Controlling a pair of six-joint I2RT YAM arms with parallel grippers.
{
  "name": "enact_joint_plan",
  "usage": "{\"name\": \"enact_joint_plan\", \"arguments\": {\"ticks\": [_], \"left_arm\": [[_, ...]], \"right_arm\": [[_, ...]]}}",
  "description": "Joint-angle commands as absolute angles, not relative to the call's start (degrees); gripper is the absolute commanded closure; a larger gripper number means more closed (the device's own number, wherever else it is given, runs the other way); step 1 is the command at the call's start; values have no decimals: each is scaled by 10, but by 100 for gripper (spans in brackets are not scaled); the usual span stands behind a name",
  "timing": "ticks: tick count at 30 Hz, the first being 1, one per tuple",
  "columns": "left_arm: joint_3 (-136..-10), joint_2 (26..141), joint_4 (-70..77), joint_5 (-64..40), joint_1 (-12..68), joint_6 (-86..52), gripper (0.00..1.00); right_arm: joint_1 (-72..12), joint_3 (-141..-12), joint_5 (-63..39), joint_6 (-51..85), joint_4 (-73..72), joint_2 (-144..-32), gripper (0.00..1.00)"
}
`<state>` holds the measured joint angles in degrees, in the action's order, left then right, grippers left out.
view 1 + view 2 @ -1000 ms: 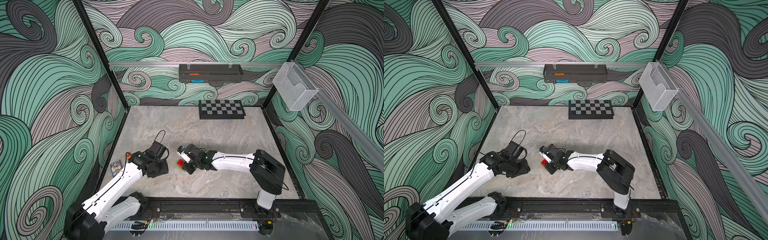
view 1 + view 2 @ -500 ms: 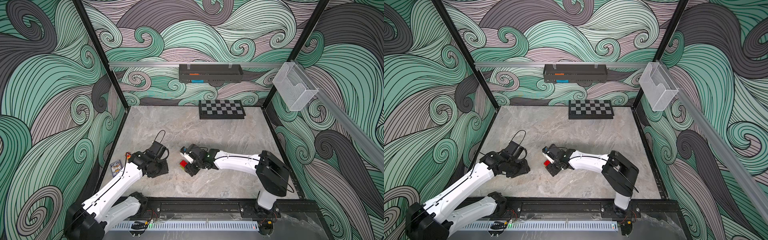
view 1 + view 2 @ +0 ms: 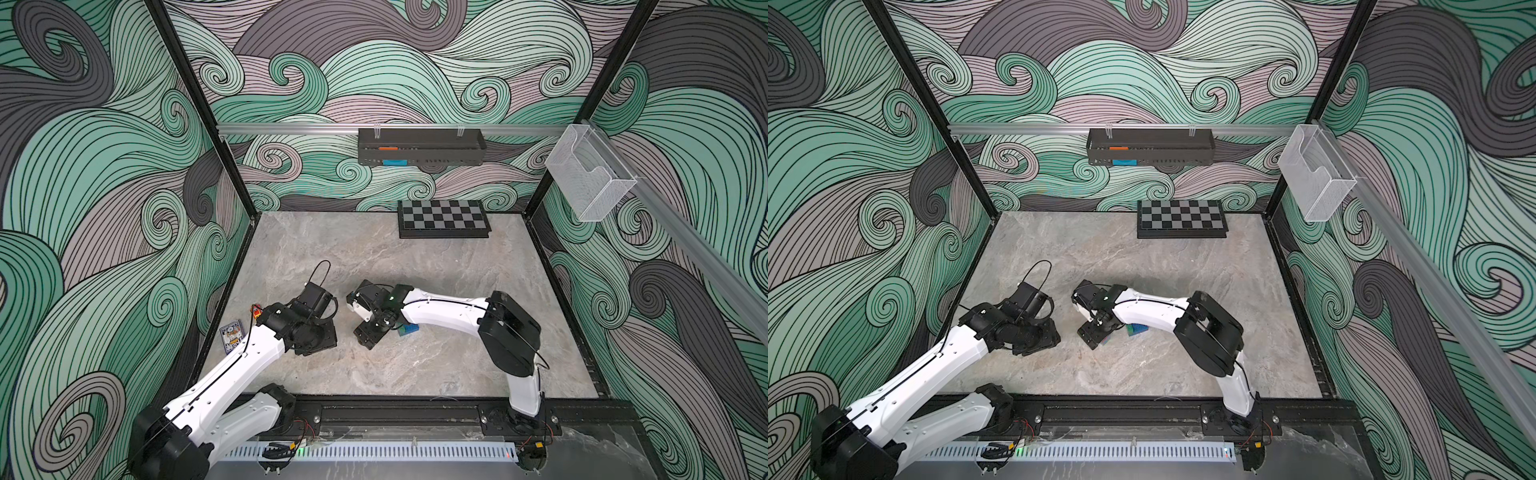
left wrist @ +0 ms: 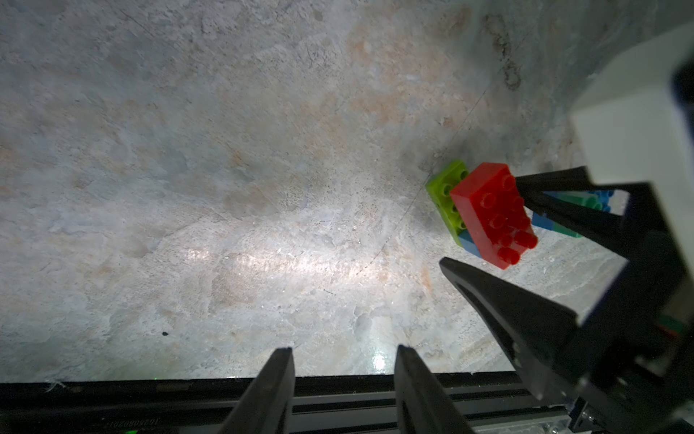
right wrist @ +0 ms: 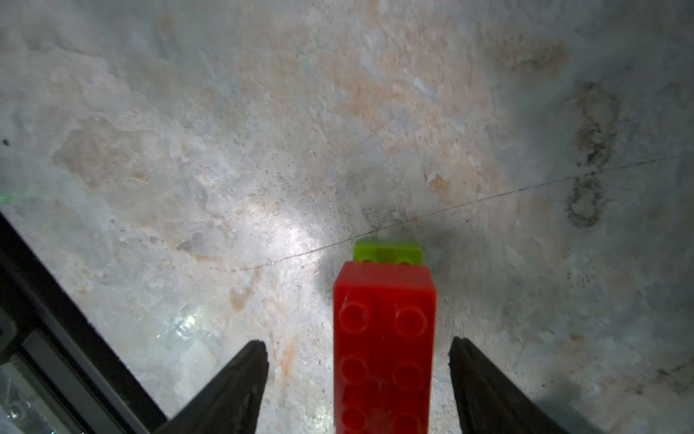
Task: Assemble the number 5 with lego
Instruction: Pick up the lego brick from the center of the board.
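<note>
"The lego (image 4: 492, 214): state its location relative to the right gripper (image 5: 357, 342)."

"The stack sits on the table (image 5: 225, 150), directly between the right gripper's two fingers. The red brick (image 5: 383, 338) is uppermost, studs facing the wrist camera, and runs lengthwise along the gripper's axis. The lime green brick (image 5: 386, 252) lies below it and protrudes just past the fingertips. In the left wrist view a light blue brick (image 4: 469, 242) shows beneath the lime green one, and a dark green brick (image 4: 574, 199) shows behind one right finger."

"State of the right gripper?"

"Jaws spread wide. Bare table shows on each side between finger and red brick, so nothing is clamped."

"State of the left gripper (image 4: 343, 351)?"

"Jaws apart by a narrow gap, with nothing between them. It hangs well above the table. The stack is off to its side, well clear of its fingertips."

"Is the digit complete?"

"I cannot tell: the right gripper covers most of the stack in both top views. Only a dark blue brick (image 3: 409, 329) shows there, just right of the gripper, beside the right arm."

"Other items?"

"A toy car (image 3: 256, 311) and a card box (image 3: 231, 334) lie to the left of the left gripper, beside its arm."
</note>
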<state>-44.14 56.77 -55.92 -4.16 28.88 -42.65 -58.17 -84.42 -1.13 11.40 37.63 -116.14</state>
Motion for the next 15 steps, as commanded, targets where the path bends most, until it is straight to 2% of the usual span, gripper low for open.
{"name": "enact_joint_plan", "arguments": {"ticks": [1, 7, 15], "left_arm": [[-452, 562, -571, -46, 284, -422, 52], [-451, 562, -570, -45, 284, -421, 52], [-452, 562, -569, -40, 283, -421, 52]], "right_arm": [[-583, -882, -9, 124, 437, -1189, 23], [-583, -932, 11, 128, 464, -1238, 30], [-583, -958, 16, 123, 478, -1266, 52]]}}
